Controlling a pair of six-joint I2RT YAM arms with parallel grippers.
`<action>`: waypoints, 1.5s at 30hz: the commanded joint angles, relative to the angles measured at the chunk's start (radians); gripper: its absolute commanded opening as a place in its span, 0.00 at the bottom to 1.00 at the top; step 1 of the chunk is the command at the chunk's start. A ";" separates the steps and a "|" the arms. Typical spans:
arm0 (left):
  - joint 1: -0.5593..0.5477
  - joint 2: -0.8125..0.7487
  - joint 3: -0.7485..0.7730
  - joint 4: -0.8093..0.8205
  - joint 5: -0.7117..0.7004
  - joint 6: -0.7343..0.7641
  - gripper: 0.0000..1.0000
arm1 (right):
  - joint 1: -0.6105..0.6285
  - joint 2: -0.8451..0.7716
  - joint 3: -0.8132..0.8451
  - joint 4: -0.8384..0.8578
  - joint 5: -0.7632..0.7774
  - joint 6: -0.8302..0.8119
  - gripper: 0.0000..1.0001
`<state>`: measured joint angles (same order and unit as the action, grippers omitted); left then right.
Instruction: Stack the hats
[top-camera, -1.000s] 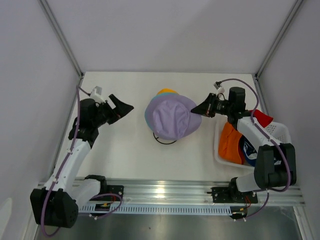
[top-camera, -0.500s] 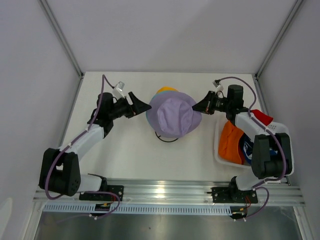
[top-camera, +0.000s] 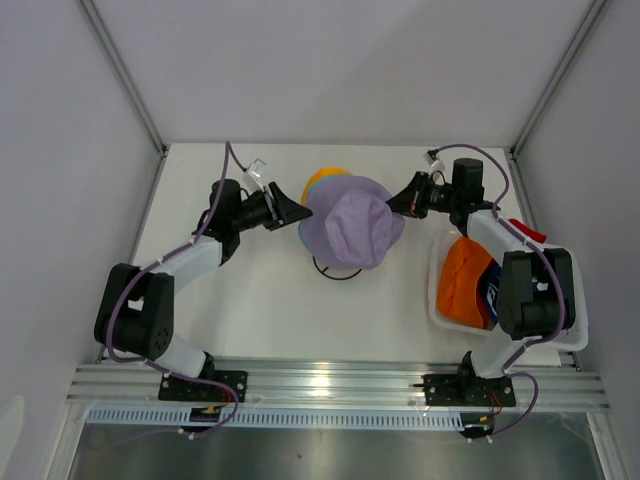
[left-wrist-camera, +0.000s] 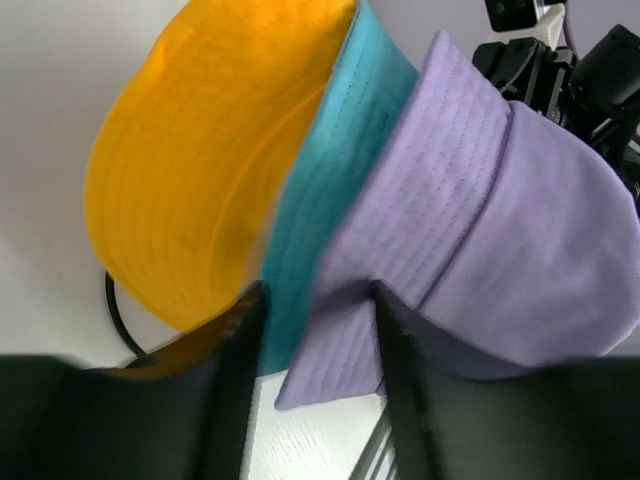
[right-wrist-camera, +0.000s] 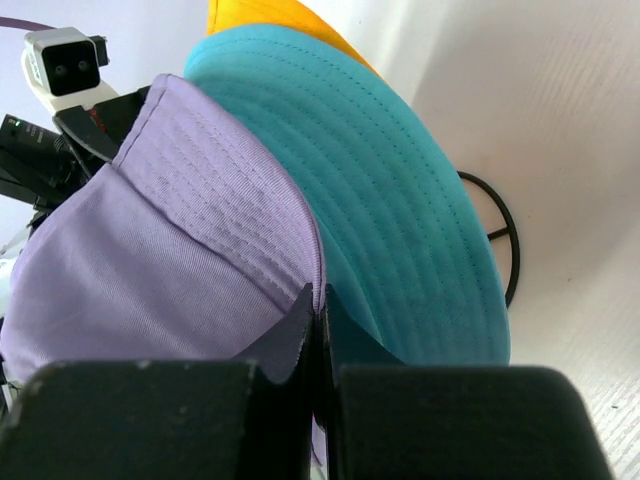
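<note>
A lavender hat (top-camera: 352, 226) lies on top of a teal hat (top-camera: 305, 236) and a yellow hat (top-camera: 325, 182), all on a black wire stand (top-camera: 331, 273). My right gripper (top-camera: 398, 205) is shut on the lavender hat's (right-wrist-camera: 170, 240) right brim, with the teal hat (right-wrist-camera: 400, 200) just beside its jaws. My left gripper (top-camera: 297, 212) is at the stack's left side. Its jaws stand partly apart astride the edges of the lavender brim (left-wrist-camera: 350, 340) and teal brim (left-wrist-camera: 300, 260), and the yellow hat (left-wrist-camera: 200, 160) is to their left. An orange hat (top-camera: 463, 285), a navy hat (top-camera: 497, 300) and a red hat (top-camera: 527, 233) lie in the basket.
A white mesh basket (top-camera: 566, 322) stands at the right edge of the table, under my right forearm. The wire stand's ring (right-wrist-camera: 503, 240) shows below the teal brim. Grey walls close in the table on the left, back and right.
My left arm has swung right to the stack and its jaws have narrowed around the brims. My right gripper has stayed shut and shifted the lavender hat a little right and back.
</note>
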<state>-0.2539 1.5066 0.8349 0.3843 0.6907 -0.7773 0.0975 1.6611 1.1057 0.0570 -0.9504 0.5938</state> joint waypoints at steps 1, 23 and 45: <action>-0.030 0.018 0.064 0.084 0.034 -0.005 0.44 | 0.004 0.025 0.049 -0.011 0.024 -0.019 0.00; -0.062 0.159 0.122 -0.450 -0.390 -0.096 0.01 | 0.037 0.213 0.293 -0.393 0.163 -0.022 0.00; -0.088 0.135 0.004 -0.539 -0.514 -0.043 0.01 | 0.077 0.344 0.339 -0.565 0.257 -0.175 0.04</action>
<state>-0.3351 1.7145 0.8497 -0.1200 0.2310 -0.8627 0.1696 1.9907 1.4216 -0.3920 -0.7914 0.4942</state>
